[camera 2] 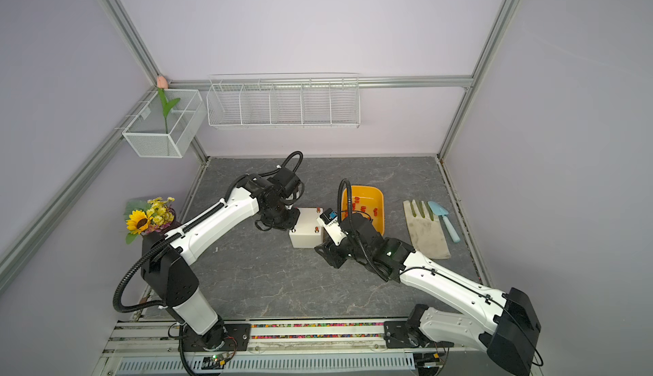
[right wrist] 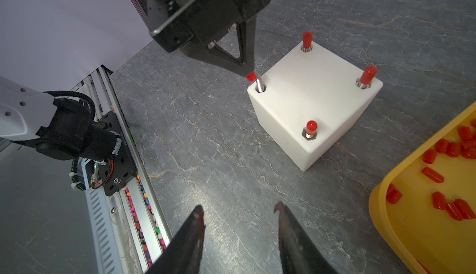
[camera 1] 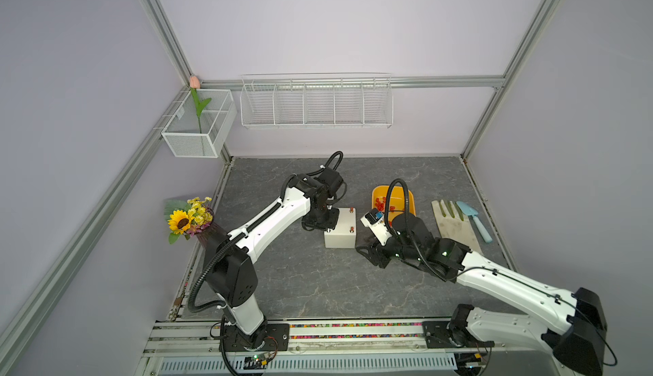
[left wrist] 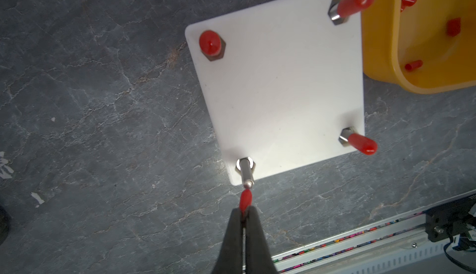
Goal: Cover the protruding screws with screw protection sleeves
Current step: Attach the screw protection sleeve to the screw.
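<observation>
left end effector: pinched tight, aimed downward | right end effector: jaws parted, hovering low

The left arm and right arm wear white shells dotted with small holes, black joints, ribbed black cables looping alongside. The right gripper has black tapered fingers.

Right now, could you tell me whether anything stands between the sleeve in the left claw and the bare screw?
Nothing visible does: the sleeve held by the left claw sits just off the bare screw, with only open air between.
</observation>
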{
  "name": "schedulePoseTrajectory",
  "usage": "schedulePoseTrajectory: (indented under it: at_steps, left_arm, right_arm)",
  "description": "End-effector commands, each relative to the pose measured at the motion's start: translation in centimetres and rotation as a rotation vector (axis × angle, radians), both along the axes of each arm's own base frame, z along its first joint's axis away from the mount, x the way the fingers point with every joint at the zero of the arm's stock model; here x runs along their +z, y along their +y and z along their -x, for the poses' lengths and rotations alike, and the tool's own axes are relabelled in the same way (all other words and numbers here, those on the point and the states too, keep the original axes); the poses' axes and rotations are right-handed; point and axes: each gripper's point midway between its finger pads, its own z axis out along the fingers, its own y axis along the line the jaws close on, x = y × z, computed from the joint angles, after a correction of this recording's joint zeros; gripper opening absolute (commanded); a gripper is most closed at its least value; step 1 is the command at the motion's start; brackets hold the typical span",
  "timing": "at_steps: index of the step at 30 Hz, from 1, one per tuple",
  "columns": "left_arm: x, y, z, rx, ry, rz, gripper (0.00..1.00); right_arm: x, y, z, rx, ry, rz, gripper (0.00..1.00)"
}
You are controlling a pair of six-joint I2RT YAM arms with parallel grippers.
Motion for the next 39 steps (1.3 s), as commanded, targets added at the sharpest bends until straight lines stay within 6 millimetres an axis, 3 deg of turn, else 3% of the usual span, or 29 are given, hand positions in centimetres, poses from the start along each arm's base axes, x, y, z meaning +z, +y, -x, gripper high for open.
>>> schedulePoseTrajectory:
  at_steps: [1,39]
  left_arm:
    - [0.62,-0.01,-0.44,-0.007,-0.011,-0.006,0.02]
    - [-0.19,-0.43,-1.12,-0.006,-0.003,-0.020,0.02]
  right_arm:
    - [-0.02,-0.11,0.21,0.002,-0.019,-0.009,0.48]
    - [0.60,-0.53,0.49,-0.001,-0.030,-0.025,0.48]
